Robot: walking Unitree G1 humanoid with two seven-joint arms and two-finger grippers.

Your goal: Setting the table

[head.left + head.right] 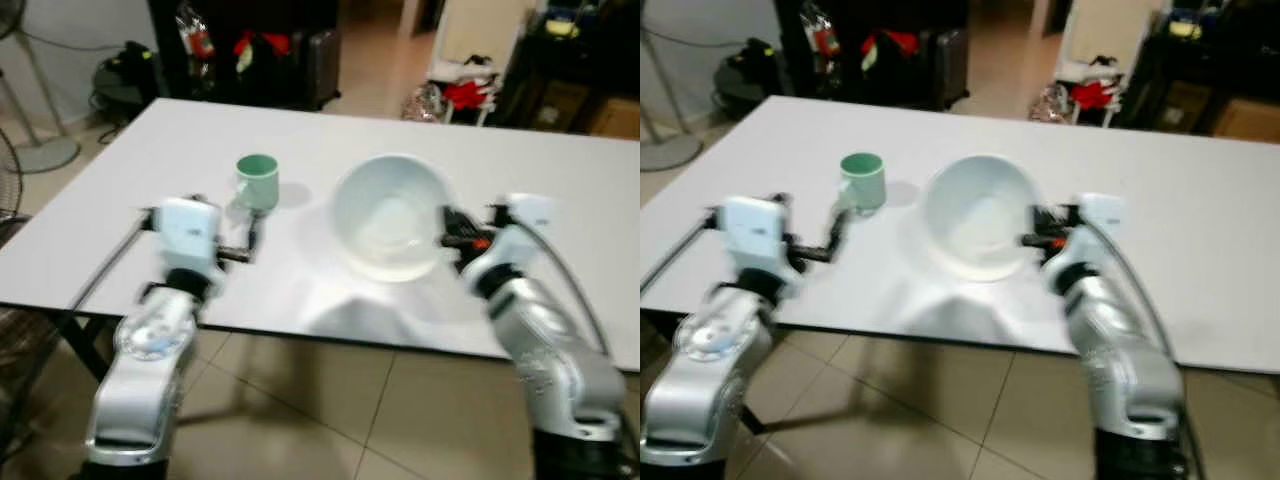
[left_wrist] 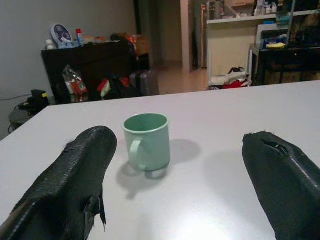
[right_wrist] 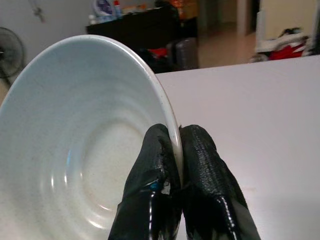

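Note:
A pale white bowl (image 1: 388, 214) hangs tilted just above the white table (image 1: 560, 200), its rim pinched by my right gripper (image 3: 178, 137), which is shut on it from the bowl's right side. A green mug (image 2: 146, 142) stands upright on the table left of the bowl, handle toward me. My left gripper (image 2: 180, 165) is open, level with the tabletop, a short way in front of the mug with nothing between its fingers (image 2: 80, 170).
The table's near edge (image 1: 300, 335) runs beneath both arms, with tiled floor below. Behind the table stand a dark cabinet (image 1: 250, 45), bags and a suitcase. A fan (image 1: 30, 90) stands at far left.

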